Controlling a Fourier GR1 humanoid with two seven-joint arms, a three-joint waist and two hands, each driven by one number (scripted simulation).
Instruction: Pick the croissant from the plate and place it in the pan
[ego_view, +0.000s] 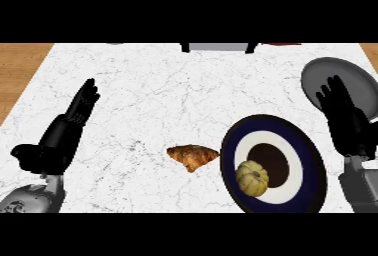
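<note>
The croissant (193, 156) lies on the marble counter (170, 90), just left of the dark-rimmed plate (235, 137), which holds a yellow pumpkin-like item (252, 178). The grey pan (354, 80) holds nothing. The right hand (345, 116), fingers straight, overlaps it; the left hand (70, 125) rests open.

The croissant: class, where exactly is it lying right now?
In the head view, the croissant lies on the marble counter, just left of the dark-rimmed plate and apart from both hands; it is not on the plate, which holds a yellow pumpkin-like item.

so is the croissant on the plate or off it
Off it. The croissant lies on the white counter, just left of the plate's dark rim. Only a small yellow pumpkin-like item sits on the plate.
</note>
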